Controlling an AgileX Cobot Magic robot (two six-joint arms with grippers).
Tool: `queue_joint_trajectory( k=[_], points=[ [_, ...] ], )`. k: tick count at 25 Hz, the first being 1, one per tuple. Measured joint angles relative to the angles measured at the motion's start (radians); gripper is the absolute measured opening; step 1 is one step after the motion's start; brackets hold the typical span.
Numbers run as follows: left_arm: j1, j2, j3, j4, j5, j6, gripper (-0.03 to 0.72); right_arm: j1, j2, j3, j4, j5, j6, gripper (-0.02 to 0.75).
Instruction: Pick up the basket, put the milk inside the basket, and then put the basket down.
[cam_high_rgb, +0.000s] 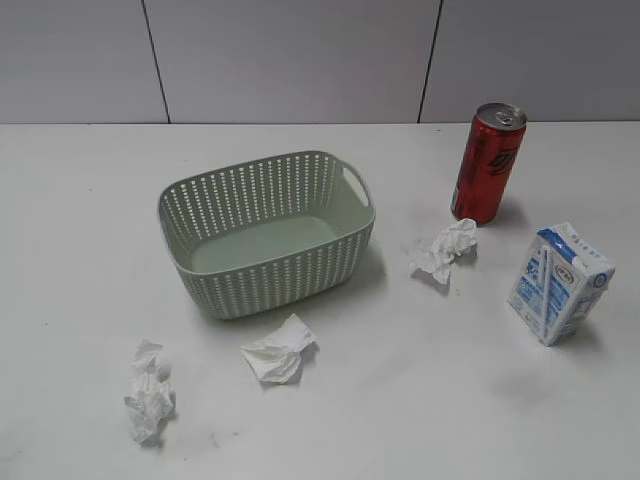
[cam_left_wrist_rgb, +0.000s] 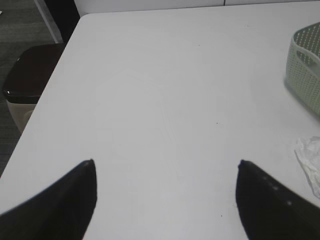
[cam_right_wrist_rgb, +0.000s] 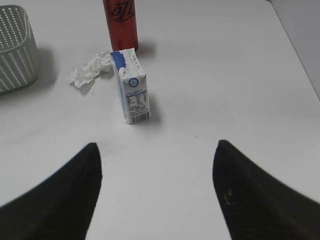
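Note:
The pale sage-green basket (cam_high_rgb: 265, 232) stands empty on the white table, left of centre. Its corner shows at the right edge of the left wrist view (cam_left_wrist_rgb: 306, 65) and at the top left of the right wrist view (cam_right_wrist_rgb: 15, 47). The white-and-blue milk carton (cam_high_rgb: 557, 282) stands upright at the right, and also in the right wrist view (cam_right_wrist_rgb: 131, 86). My left gripper (cam_left_wrist_rgb: 165, 162) is open and empty above bare table, left of the basket. My right gripper (cam_right_wrist_rgb: 156, 145) is open and empty, a short way in front of the milk. Neither gripper shows in the exterior view.
A tall red soda can (cam_high_rgb: 487, 163) stands behind the milk. Crumpled tissues lie by the can (cam_high_rgb: 445, 248), in front of the basket (cam_high_rgb: 279, 352) and at the front left (cam_high_rgb: 149, 392). The table's left edge and a dark bin (cam_left_wrist_rgb: 27, 75) show in the left wrist view.

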Motion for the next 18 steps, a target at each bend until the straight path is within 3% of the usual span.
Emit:
queue_joint_trajectory(
  k=[9, 15, 18],
  points=[
    [0.0, 0.0, 0.0, 0.009, 0.0, 0.0, 0.647, 0.0, 0.0, 0.0, 0.0, 0.0, 0.0, 0.526],
    [0.0, 0.018, -0.004, 0.014, -0.011, -0.002, 0.581, 0.0, 0.0, 0.0, 0.0, 0.0, -0.001, 0.526],
    [0.0, 0.104, -0.023, 0.014, -0.102, -0.001, 0.575, 0.0, 0.0, 0.0, 0.0, 0.0, -0.001, 0.526]
  ],
)
